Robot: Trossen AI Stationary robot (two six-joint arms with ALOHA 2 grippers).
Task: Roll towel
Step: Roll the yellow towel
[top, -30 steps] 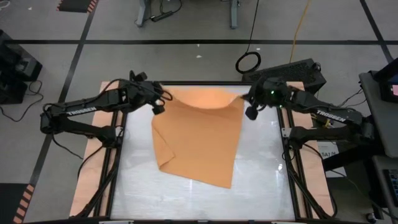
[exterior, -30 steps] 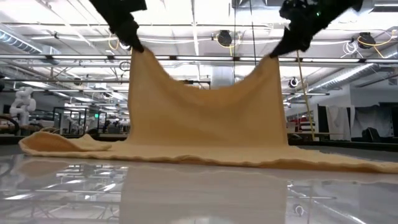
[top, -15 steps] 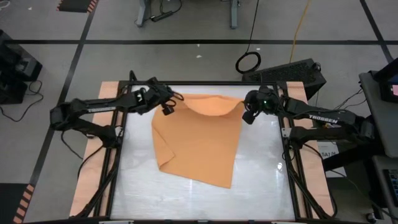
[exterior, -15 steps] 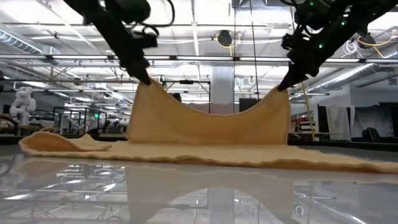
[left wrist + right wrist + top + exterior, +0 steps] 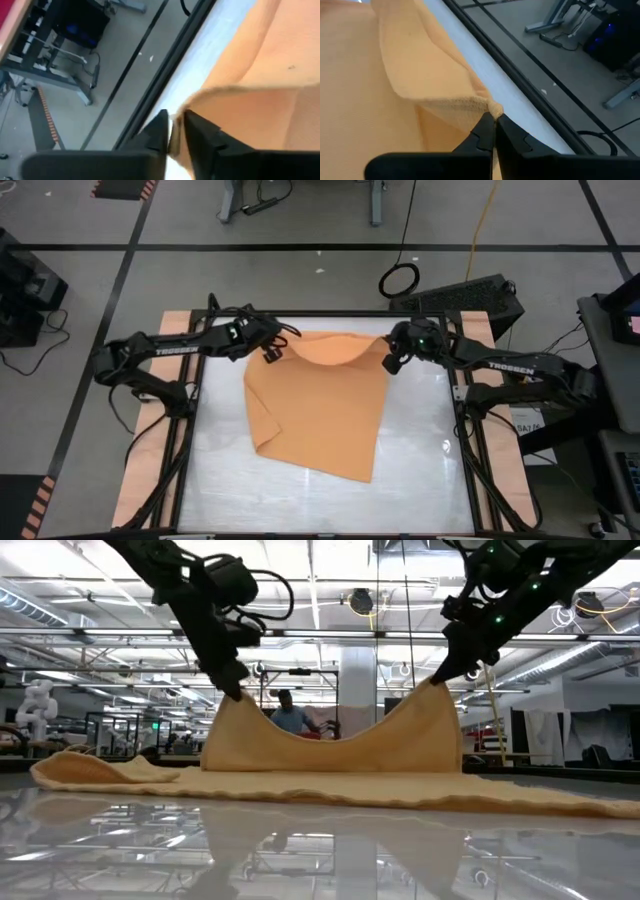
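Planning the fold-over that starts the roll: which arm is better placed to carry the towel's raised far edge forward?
Probably the right. Its tool is shut on the towel's far corner, holding it lifted. The left tool has a gap between its fingers, so its grip on the other corner looks loose.

"TROSSEN", seemingly, on left arm and right arm

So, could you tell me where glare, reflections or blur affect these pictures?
Low view: the glossy tabletop mirrors the ceiling lights and the towel; the bright ceiling leaves both arms as dark silhouettes. High view: a soft sheen on the bare tabletop near the towel's front edge. Left wrist view: the left hand and the towel corner are blurred. Right wrist view: the towel's weave looks sharp.
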